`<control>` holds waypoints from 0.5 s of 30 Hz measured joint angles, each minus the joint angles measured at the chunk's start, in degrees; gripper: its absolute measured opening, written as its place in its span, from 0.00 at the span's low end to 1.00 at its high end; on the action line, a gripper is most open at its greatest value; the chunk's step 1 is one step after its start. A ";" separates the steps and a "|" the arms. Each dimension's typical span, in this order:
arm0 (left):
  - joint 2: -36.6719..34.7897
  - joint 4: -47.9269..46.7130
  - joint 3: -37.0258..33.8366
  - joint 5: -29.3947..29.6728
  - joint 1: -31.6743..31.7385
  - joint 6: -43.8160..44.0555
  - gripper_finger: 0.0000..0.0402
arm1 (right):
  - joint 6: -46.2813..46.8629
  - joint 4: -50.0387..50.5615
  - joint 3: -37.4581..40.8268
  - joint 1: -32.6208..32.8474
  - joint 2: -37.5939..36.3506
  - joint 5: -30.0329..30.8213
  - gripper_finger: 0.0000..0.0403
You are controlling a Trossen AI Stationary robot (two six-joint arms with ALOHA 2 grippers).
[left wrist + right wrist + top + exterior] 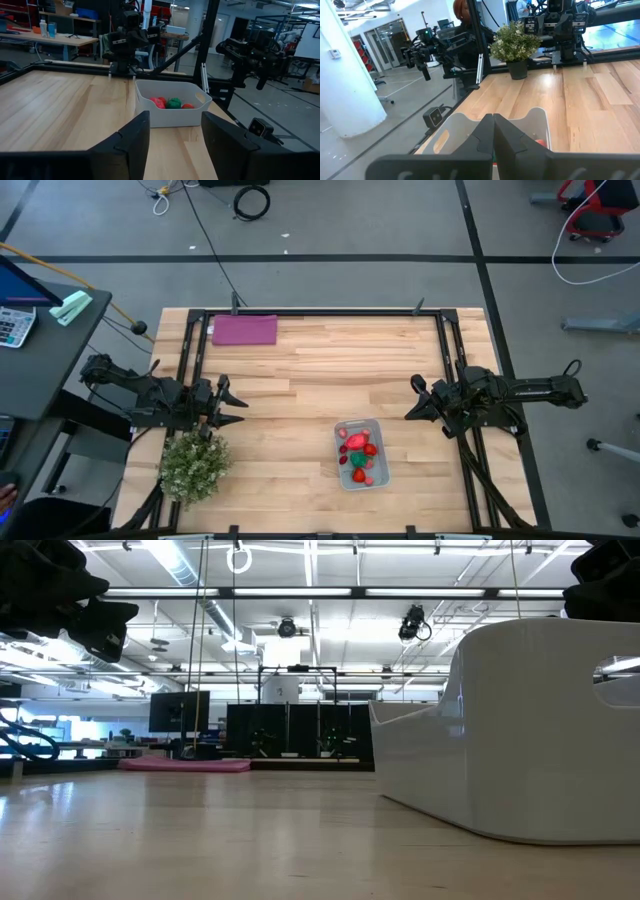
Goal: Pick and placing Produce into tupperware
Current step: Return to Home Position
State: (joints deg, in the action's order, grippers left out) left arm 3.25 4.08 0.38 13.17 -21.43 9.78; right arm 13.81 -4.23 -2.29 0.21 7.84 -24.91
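Note:
The tupperware (360, 453) is a pale rectangular container that rests flat on the wooden table, near the front and right of centre. It holds several red and pink produce pieces (358, 446) and one green piece (345, 461). These also show in the left wrist view (167, 103). My left gripper (240, 402) hangs over the table's left part, open and empty (175, 145), pointing toward the tupperware (170, 107). My right gripper (408, 402) hangs to the right of the tupperware and a little farther back. It is shut and empty (493, 135), with the tupperware's wall (452, 130) below and ahead of it.
A bushy pale-green potted plant (193, 465) stands at the front left, just in front of my left gripper. A flat purple rectangle (244, 330) lies at the far left. Black frame rails (440, 350) run along the table's sides. Bare wood lies between the two arms.

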 joint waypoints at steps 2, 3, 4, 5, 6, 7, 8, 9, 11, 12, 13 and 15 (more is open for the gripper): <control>0.00 0.00 -0.02 0.02 0.00 0.02 0.46 | 0.01 0.00 0.01 0.00 -0.01 -0.01 0.02; 0.01 0.00 -0.01 0.00 -0.02 0.02 0.46 | 0.01 0.00 0.01 -0.02 -0.01 -0.01 0.02; 0.01 -0.02 -0.01 0.00 0.00 0.01 0.46 | 0.01 0.00 0.01 0.00 0.01 0.01 0.02; 0.00 -0.01 -0.01 0.01 -0.01 0.00 0.47 | 0.01 0.00 0.00 -0.02 -0.01 -0.01 0.02; 0.00 0.00 0.00 0.01 -0.02 0.02 0.47 | 0.00 0.00 0.01 -0.02 0.01 0.01 0.02; 0.00 0.00 0.00 0.02 -0.02 0.02 0.47 | 0.00 0.00 0.00 -0.02 0.00 0.01 0.02; 0.02 -0.02 -0.01 0.00 -0.01 0.00 0.47 | 0.01 0.00 0.01 0.00 0.00 0.01 0.02; 0.01 0.00 -0.02 0.01 -0.02 0.00 0.47 | 0.01 0.00 0.01 0.00 0.00 0.01 0.02; 0.00 -0.02 -0.02 0.00 -0.02 0.02 0.46 | -0.01 0.00 0.01 0.00 0.01 0.01 0.02; 0.02 -0.01 -0.02 0.01 -0.01 0.01 0.46 | 0.01 0.00 0.01 -0.02 -0.01 0.01 0.02; 0.00 -0.02 -0.01 0.00 -0.02 0.00 0.45 | 0.01 0.00 0.01 -0.02 0.01 -0.01 0.02; 0.00 -0.02 -0.02 0.00 -0.01 0.02 0.45 | -0.01 0.00 0.01 -0.02 0.01 0.01 0.02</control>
State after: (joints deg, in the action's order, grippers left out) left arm 3.25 4.06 0.36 13.17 -21.44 9.80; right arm 13.80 -4.23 -2.28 0.19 7.86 -24.91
